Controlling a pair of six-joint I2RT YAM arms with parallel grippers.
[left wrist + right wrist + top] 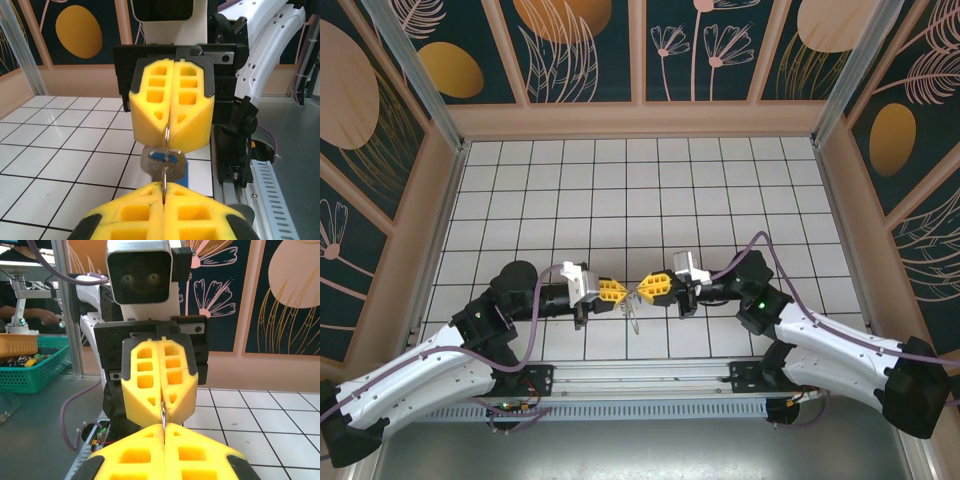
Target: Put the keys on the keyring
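The keyring (167, 134) is a thin metal loop seen edge-on, stretched between the two yellow-fingered grippers, which face each other tip to tip above the tiles near the front edge. My left gripper (164, 190) is shut on its near end, and my right gripper (170, 142) is shut on its far end. A silver key head with a blue part behind it (163, 163) hangs threaded on the loop between them. From above, the left gripper (620, 292) and the right gripper (642, 291) nearly touch, with the key (633, 318) dangling below. In the right wrist view, the ring (163, 416) runs from my right gripper (164, 429) into the left gripper (162, 407).
A metal rail (640, 378) runs along the front edge under the arm bases. Patterned walls (640, 60) enclose the white tiled floor (640, 190). A green basket (35, 367) sits off the table to the left in the right wrist view.
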